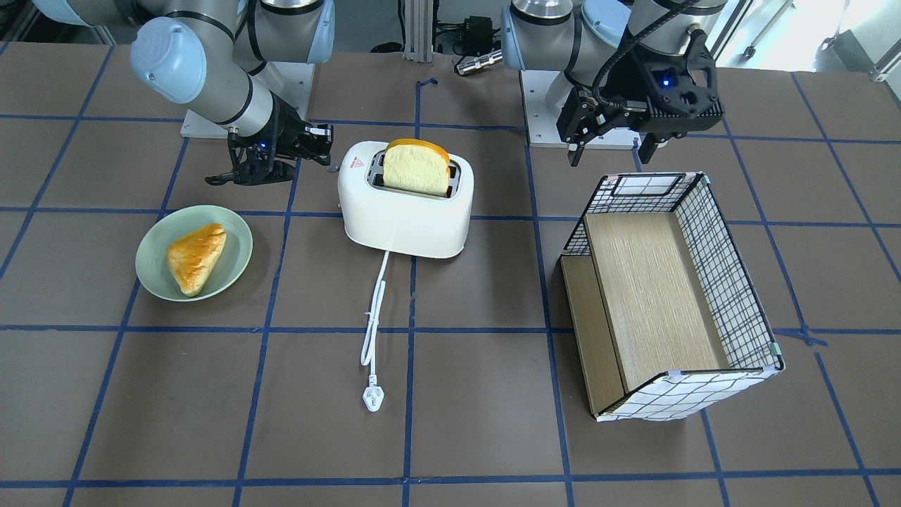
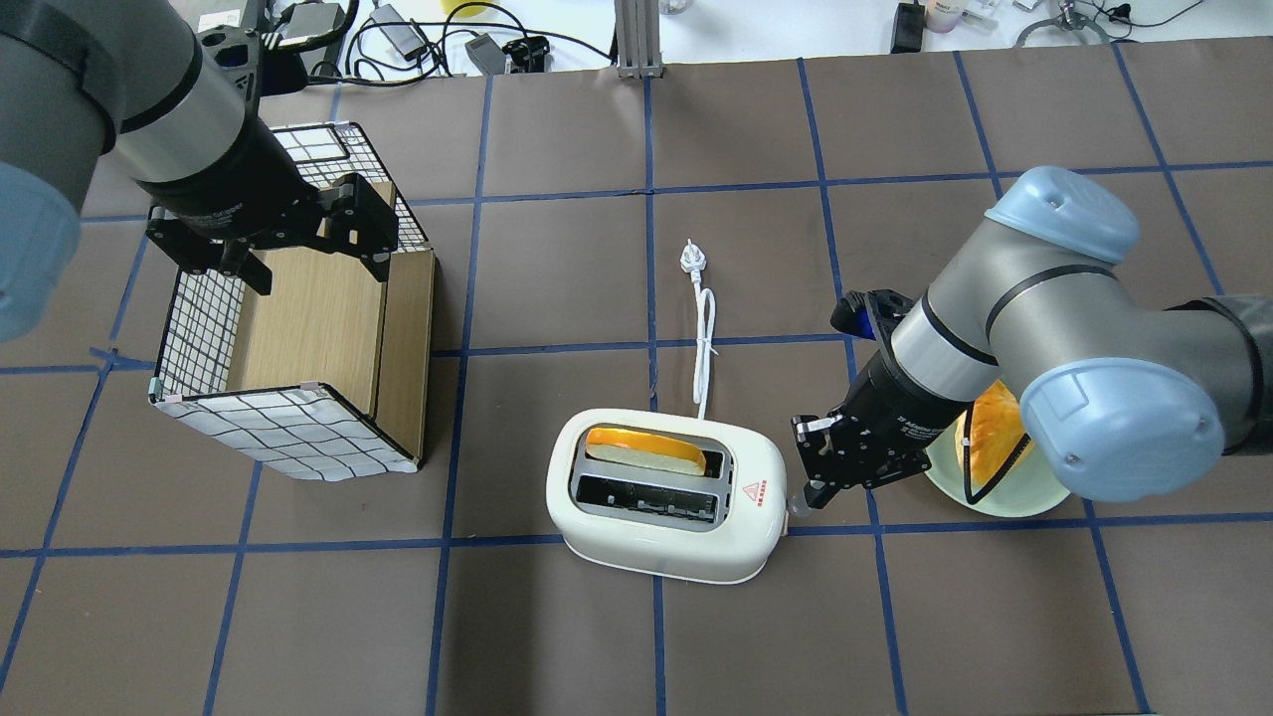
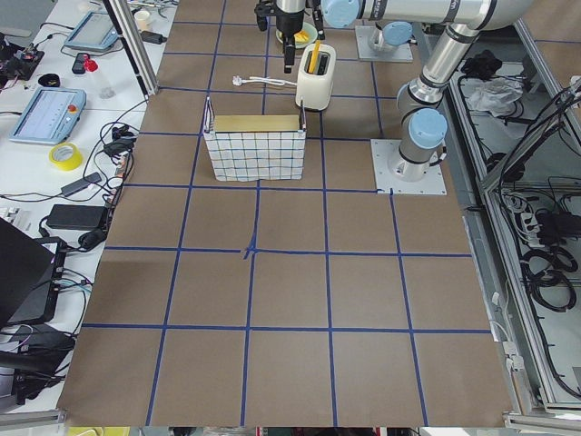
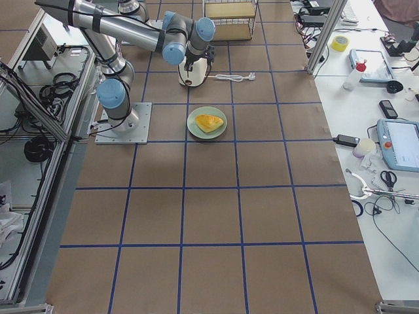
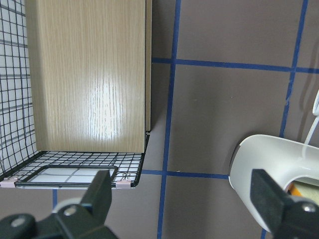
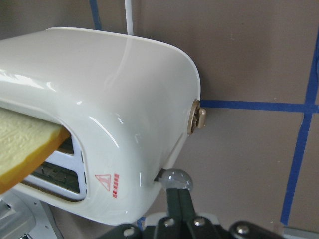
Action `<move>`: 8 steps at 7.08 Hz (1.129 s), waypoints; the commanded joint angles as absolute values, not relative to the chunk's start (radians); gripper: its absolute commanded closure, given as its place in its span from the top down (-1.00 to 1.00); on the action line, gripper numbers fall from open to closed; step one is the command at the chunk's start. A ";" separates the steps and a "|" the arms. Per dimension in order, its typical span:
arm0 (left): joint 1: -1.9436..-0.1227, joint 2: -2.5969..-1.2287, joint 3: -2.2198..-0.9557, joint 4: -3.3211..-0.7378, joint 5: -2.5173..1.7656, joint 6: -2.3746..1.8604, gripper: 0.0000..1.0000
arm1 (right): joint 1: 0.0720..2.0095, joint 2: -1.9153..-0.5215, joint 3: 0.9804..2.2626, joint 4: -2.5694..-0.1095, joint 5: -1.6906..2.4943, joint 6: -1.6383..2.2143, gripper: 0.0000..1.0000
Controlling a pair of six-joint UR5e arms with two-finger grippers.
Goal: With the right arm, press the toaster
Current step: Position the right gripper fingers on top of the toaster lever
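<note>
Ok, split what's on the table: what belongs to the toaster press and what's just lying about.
Belongs to the job:
toaster
lever knob on its end
right pincer, shut, at that knob
bread slice standing in one slot

Lying about:
green plate with a triangular pastry
wire rack with wooden shelves
left pincer, open, near the rack
plug, loose on the table

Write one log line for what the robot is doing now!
right gripper: jaws shut, tip at toaster lever | bread slice sticking up | left gripper: jaws open, near basket
</note>
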State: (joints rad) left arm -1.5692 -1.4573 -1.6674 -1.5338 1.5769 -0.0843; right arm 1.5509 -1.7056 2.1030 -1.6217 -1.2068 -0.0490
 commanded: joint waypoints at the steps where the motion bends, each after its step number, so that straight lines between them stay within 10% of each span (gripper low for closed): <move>1: -1.569 -1.457 -1.667 -1.534 1.577 -0.084 1.00 | 1.554 -1.703 2.108 -1.620 -1.206 -0.054 -1.00; 8: -1.569 -1.457 -1.667 -1.534 1.577 -0.084 1.00 | 1.552 -1.667 2.121 -1.660 -1.203 -0.051 -1.00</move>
State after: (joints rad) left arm -1.5693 -1.4573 -1.6675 -1.5340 1.5769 -0.0844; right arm 1.5537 -1.6702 2.1214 -1.6550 -1.2026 -0.0514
